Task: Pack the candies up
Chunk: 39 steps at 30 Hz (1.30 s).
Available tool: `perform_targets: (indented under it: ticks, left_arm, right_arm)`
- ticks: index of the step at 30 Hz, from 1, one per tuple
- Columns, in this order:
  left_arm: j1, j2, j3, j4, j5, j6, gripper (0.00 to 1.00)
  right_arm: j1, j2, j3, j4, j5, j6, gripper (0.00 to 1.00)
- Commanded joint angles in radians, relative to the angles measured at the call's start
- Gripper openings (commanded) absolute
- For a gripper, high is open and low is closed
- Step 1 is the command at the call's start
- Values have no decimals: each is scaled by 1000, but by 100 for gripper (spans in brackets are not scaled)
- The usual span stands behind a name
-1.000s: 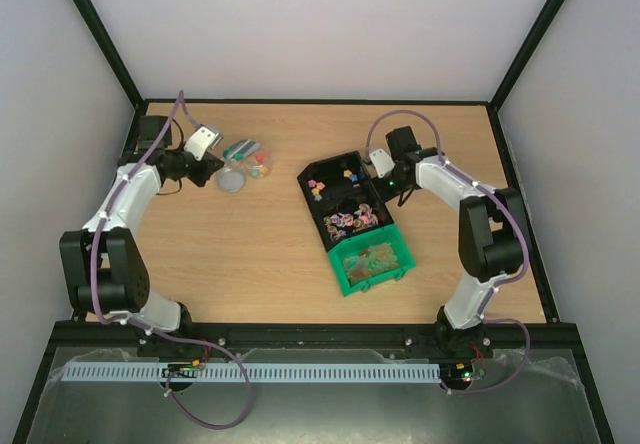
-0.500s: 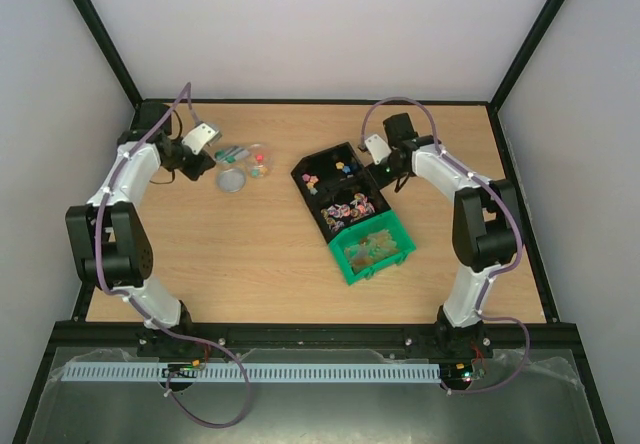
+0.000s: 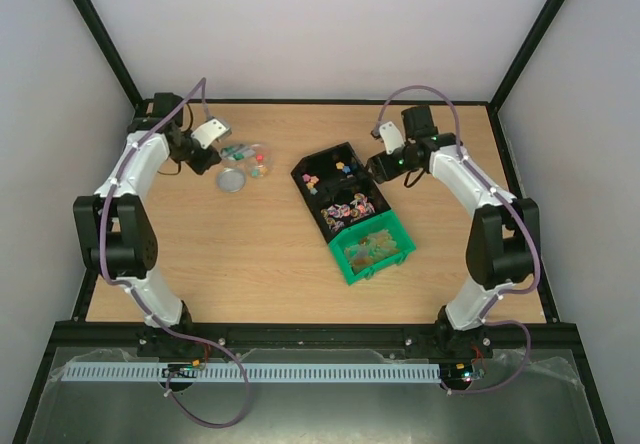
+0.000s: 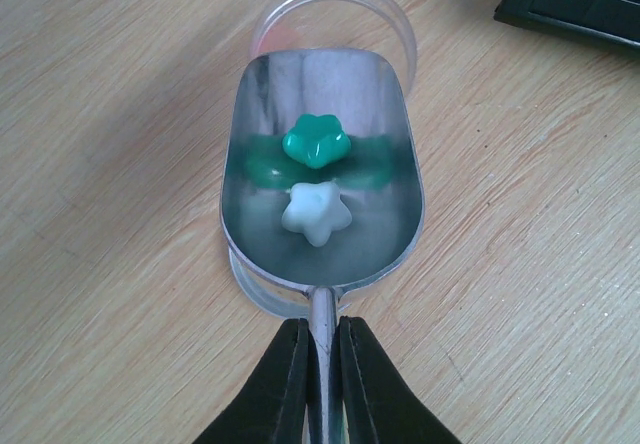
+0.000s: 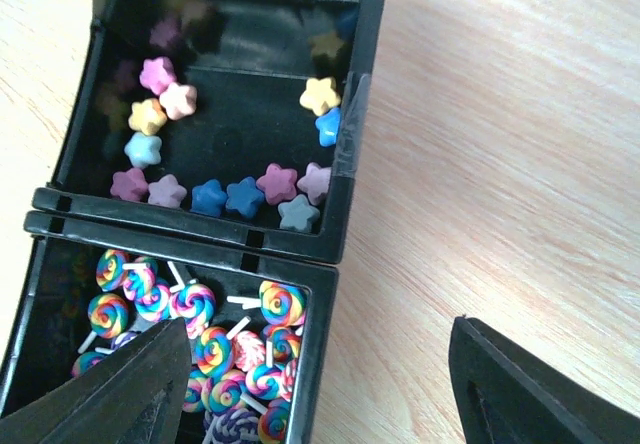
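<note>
Inside the black bin [image 5: 352, 74], in its far compartment, you have star candies [image 5: 230, 196] in pink, yellow, blue and purple. Two more, one green [image 4: 315, 140] and one white [image 4: 315, 215], lie in the scoop [image 4: 322, 84]. Your left end effector [image 4: 321, 364] is clamped on the scoop's handle, with the bowl over a clear dish [image 4: 335, 4] at the far left of the table [image 3: 250, 254]. Your right end effector [image 5: 320, 326] hangs spread wide over the black bin's right edge, gripping nothing. Lollipops [image 5: 205, 336] fill the next compartment, and a green bin [image 3: 372, 264] adjoins it. You're working on light wood grain, with plain pale walls [image 3: 320, 24] on three sides and black frame posts [image 3: 100, 34] at the corners.
</note>
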Motion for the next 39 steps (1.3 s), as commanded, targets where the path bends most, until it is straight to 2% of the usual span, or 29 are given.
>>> perform_targets:
  ticks: [1, 8, 13, 32, 36, 39]
  left_arm:
    - [-22, 26, 45, -47, -32, 24, 2]
    - [-57, 54, 94, -81, -106, 17, 2]
    - [-76, 74, 124, -116, -155, 21, 2]
    - [-97, 61, 192, -181, -196, 33, 2]
    - [-82, 13, 194, -186, -90, 44, 2]
    - [-75, -39, 185, -185, -11, 45, 2]
  right_arm:
    - [-34, -63, -25, -53, -64, 28, 73]
    - [-75, -95, -44, -73, -106, 41, 90]
    - [-81, -111, -67, -81, -127, 40, 94]
    - [-107, -148, -90, -148, -175, 30, 99]
    - [-146, -154, -88, -200, -239, 22, 100]
    - [-168, -147, -89, -250, -252, 3, 96]
